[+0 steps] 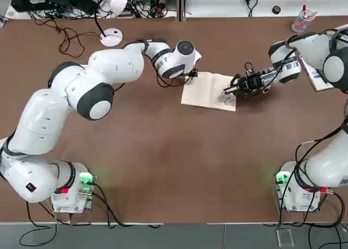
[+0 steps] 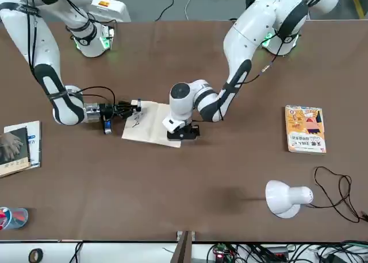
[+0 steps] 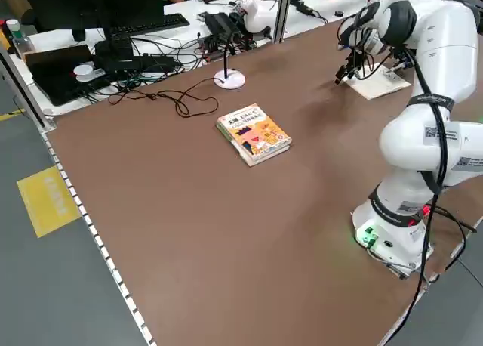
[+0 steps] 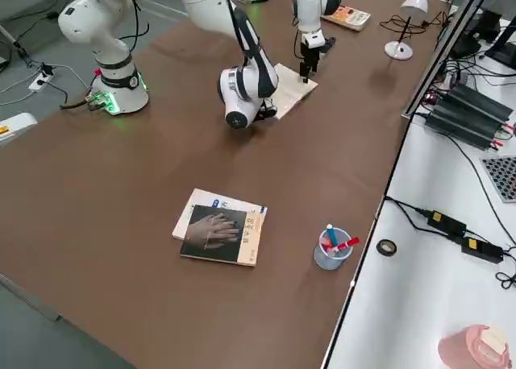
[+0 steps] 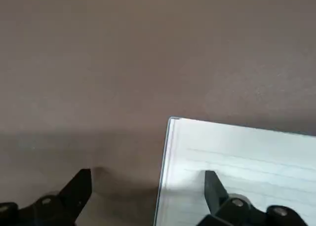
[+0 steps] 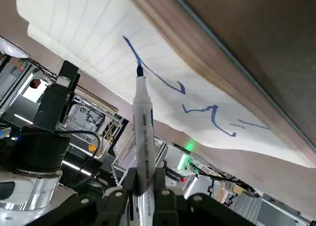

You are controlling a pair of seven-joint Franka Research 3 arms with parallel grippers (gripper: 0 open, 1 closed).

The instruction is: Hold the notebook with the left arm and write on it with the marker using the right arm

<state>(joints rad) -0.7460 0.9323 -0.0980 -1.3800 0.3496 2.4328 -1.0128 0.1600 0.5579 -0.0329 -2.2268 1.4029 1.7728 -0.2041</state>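
Cream-white open paper notebook (image 1: 206, 94): lying on the brown table between the arms. White slim marker (image 6: 144, 152), dark-tipped: you are pinching it in the black right gripper (image 6: 145, 179), its nib meeting the page. For good strokes, you should be pressing lightly and moving slowly, while the left arm is steadying the paper. Black left gripper (image 5: 150, 172): fingers standing spread, one above the page, one beyond its edge. The right wrist view is showing blue strokes (image 6: 215, 107) crisply; the left side view isn't.
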